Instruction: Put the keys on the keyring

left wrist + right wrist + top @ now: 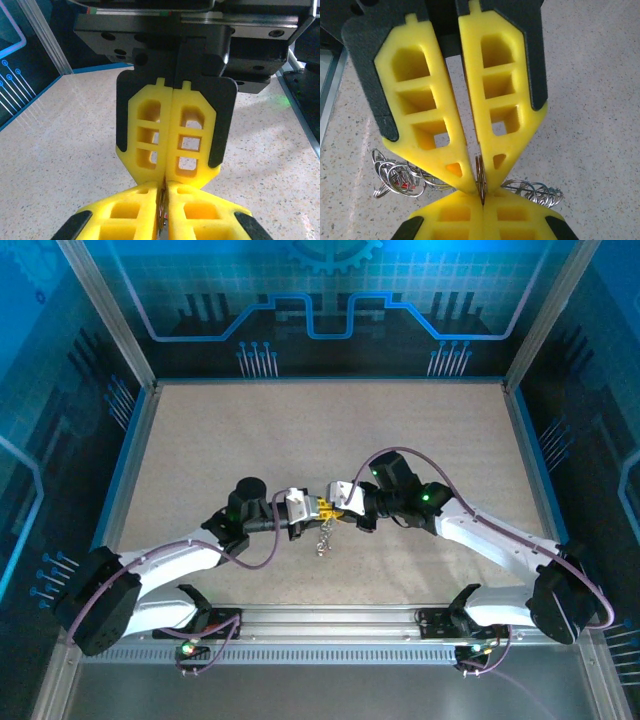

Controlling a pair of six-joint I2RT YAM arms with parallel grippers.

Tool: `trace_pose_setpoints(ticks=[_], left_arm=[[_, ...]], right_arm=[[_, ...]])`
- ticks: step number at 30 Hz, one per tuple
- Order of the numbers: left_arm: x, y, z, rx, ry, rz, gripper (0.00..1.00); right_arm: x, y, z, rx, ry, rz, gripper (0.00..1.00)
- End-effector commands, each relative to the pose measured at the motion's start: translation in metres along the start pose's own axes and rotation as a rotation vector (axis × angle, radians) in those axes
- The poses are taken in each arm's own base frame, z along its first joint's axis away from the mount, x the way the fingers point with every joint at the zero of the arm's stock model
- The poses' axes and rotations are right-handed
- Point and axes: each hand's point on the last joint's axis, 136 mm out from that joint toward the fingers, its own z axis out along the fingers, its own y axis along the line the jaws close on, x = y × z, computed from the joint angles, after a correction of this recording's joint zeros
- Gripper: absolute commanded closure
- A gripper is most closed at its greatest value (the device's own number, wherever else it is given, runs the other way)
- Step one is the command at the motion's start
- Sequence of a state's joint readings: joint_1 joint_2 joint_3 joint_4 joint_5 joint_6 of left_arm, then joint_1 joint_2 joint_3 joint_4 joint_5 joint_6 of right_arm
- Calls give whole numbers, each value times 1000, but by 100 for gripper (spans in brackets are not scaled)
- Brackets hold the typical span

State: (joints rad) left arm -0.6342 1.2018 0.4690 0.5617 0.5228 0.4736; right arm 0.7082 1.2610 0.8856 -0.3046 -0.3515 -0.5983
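Here the left claw (164,192) and right claw (482,202) meet tip to tip, the right clamped on the keyring (480,177), the left still closing on it. The key (404,187) hangs left of that pinch in the right wrist view, among silvery loops (530,190)

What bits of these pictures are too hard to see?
Right wrist view: the keyring is edge-on, pinched between the yellow jaws, so its round shape is hidden.
Right wrist view: the red key sits mostly behind silvery loops.
Top view: the dangling bunch is too small to pick out the key.
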Motion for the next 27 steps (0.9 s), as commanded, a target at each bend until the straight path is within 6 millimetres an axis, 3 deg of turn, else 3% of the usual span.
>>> trace_pose_setpoints(ticks=[1, 12, 15, 27], left_arm=[[6, -1, -2, -3, 62, 27, 86], [7, 3, -5, -32, 90, 42, 91], [8, 5, -6, -41, 96, 42, 98], [18, 13, -6, -84, 153, 31, 95]], right_arm=[[-26, 0, -7, 5, -82, -65, 100], [-27, 2, -10, 12, -92, -72, 100], [-29, 2, -12, 11, -96, -75, 100], [-32, 0, -16, 30, -116, -77, 100]])
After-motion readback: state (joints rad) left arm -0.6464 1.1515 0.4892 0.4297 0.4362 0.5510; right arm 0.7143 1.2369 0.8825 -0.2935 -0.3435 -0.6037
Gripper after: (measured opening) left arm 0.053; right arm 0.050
